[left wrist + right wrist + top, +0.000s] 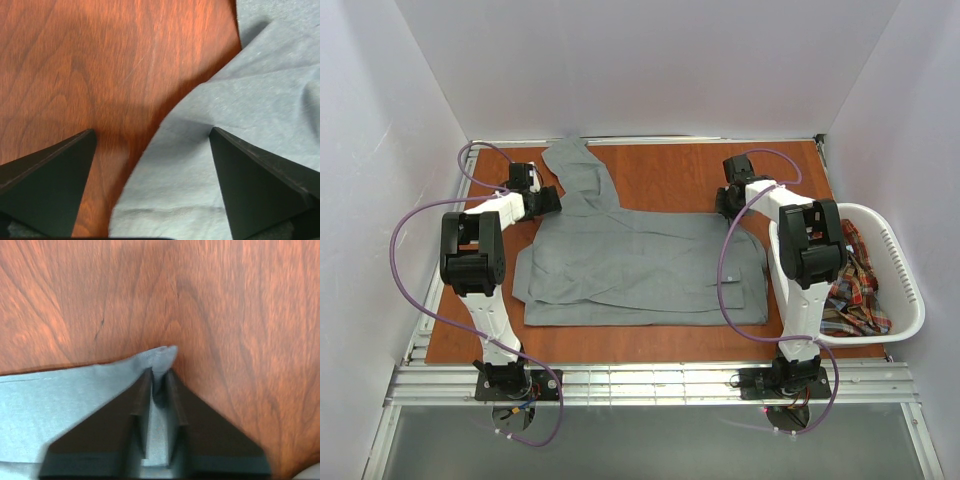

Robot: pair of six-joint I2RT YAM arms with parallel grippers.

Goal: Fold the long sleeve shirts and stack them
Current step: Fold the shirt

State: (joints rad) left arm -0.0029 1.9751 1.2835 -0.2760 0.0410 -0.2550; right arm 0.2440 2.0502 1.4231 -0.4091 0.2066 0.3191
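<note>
Grey shirt lies spread flat on the table, one sleeve reaching the far edge. My right gripper pinches a cloth corner at its far right, fingers nearly together. My left gripper stands wide apart, holding nothing, one finger over bare wood, the other over cloth by the far left sleeve. A plaid shirt sits crumpled in the white basket at the right

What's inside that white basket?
A crumpled red, navy and yellow plaid shirt lies in the basket. The right arm covers part of it; anything beneath the cloth is hidden.
</note>
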